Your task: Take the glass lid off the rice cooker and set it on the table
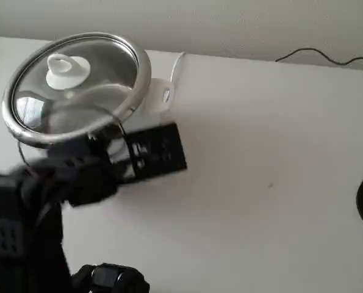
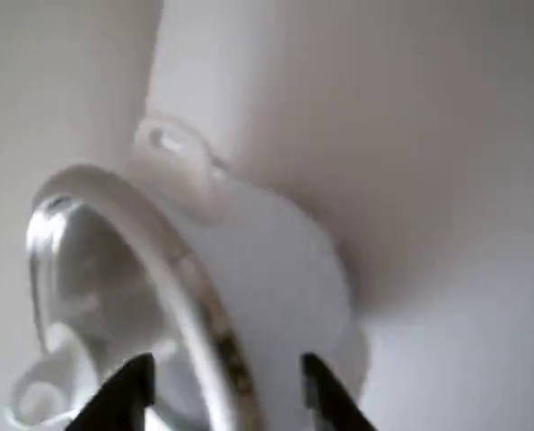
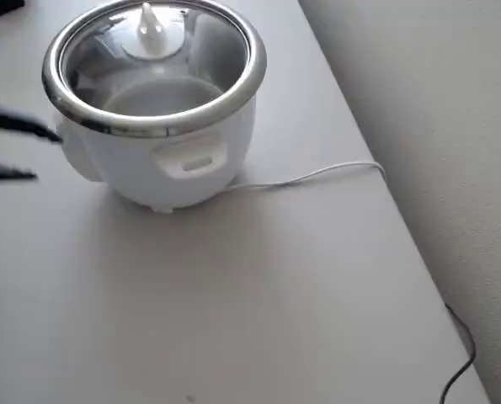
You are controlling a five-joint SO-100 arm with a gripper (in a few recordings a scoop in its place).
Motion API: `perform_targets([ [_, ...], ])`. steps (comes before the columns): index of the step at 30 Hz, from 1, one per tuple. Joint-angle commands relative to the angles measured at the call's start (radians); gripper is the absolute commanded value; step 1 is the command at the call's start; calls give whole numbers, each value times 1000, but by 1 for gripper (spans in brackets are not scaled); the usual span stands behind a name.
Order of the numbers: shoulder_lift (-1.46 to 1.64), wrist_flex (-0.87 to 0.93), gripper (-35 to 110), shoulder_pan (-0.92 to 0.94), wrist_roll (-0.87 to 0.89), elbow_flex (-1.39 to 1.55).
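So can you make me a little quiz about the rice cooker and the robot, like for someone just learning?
1. True or false: the glass lid is lying flat on the table.
2. What colour is the knob in the middle of the lid?
3. In the wrist view, the gripper is: A) shut on the knob, B) open near the rice cooker rim, C) holding the cord.

Key
1. False: the lid sits on the cooker.
2. White.
3. B: its two dark fingers stand apart, with the steel rim between them, and nothing is gripped yet.
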Motion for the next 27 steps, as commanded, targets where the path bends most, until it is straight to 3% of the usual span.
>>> perform_targets([
  [1,-413,83,24,-153,104,-678],
  [6,-557,49,27,-285,126,-917],
  [16,-669,-153,32,-446,179,-917],
  [27,-805,-270,32,-462,233,-917],
])
